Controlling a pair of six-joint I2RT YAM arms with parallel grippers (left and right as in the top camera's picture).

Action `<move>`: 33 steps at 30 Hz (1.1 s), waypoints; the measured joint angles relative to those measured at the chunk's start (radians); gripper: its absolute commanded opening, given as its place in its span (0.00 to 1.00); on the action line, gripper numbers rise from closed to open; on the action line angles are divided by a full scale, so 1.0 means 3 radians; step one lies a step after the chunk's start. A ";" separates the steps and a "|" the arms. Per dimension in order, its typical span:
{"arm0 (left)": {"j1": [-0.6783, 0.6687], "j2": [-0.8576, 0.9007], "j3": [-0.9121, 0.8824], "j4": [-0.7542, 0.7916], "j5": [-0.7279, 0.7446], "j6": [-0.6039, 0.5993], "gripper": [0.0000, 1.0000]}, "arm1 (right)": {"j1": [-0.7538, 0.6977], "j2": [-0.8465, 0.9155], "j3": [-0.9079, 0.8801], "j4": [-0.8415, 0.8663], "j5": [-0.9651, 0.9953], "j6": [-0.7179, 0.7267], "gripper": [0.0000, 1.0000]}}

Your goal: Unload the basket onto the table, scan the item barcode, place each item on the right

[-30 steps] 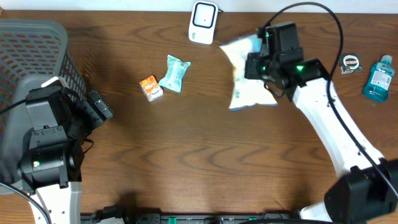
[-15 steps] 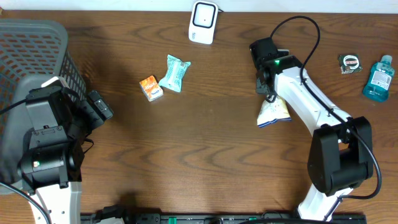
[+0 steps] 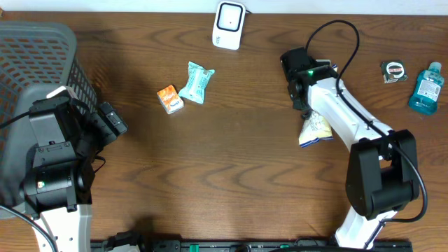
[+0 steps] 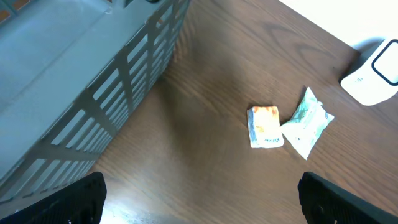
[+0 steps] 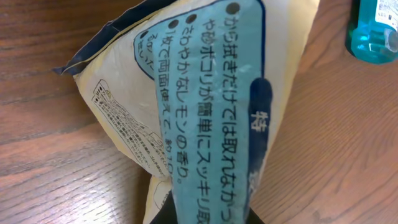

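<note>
Right of centre over the bench [image 3: 231, 175], the right fingers [image 5: 163, 216] were clamped on one end of the yellow-and-blue pouch [image 3: 315, 130], printed face toward the wrist camera, while at far left the left fingers [image 4: 68, 202] stood wide apart beside the grey basket [image 3: 35, 56], holding nothing.

Scanner [image 3: 229, 24] behind, pouch [image 3: 314, 130] right, basket [image 3: 42, 43] far left.

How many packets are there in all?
3: orange packet and teal packet side by side left of centre; cream pouch held in the right gripper. The basket could hide more.
</note>
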 measured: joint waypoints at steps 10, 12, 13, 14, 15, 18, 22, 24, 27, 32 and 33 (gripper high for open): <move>0.0000 0.0000 0.0000 0.0000 0.0001 0.0000 0.98 | 0.0262 0.0001 -0.0001 0.0045 -0.0020 0.0015 0.24; 0.0000 0.0000 0.0000 0.0000 0.0001 0.0000 0.98 | 0.0341 0.0001 -0.0001 0.0069 -0.0060 0.0015 0.25; 0.0000 -0.0001 0.0000 0.0000 0.0001 0.0001 0.98 | 0.0376 0.0001 -0.0001 0.0081 -0.0080 0.0013 0.25; 0.0000 0.0000 0.0000 0.0001 0.0001 0.0000 0.98 | 0.0420 0.0001 -0.0001 0.0099 -0.0112 0.0013 0.26; 0.0000 0.0000 0.0000 0.0000 0.0001 0.0000 0.98 | 0.0449 0.0001 -0.0001 0.0116 -0.0137 0.0013 0.27; 0.0000 0.0000 0.0000 0.0000 0.0001 0.0001 0.98 | 0.0554 0.0001 -0.0001 0.0182 -0.0212 0.0017 0.31; 0.0000 0.0000 0.0000 0.0000 0.0001 0.0001 0.98 | 0.0688 0.0001 -0.0001 0.0231 -0.0254 0.0013 0.31; 0.0000 0.0000 0.0000 0.0000 0.0001 0.0000 0.98 | 0.0738 0.0001 -0.0001 0.0234 -0.0267 0.0008 0.24; 0.0000 0.0000 0.0000 0.0000 0.0001 0.0000 0.98 | 0.0785 0.0001 -0.0001 0.0233 -0.0266 -0.0005 0.01; 0.0000 0.0000 0.0000 0.0000 0.0001 0.0000 0.98 | 0.0804 0.0001 -0.0001 0.0209 -0.0175 -0.0074 0.01; 0.0000 0.0000 0.0000 0.0000 0.0001 0.0000 0.98 | 0.0805 0.0001 -0.0001 0.0186 -0.0100 -0.0086 0.01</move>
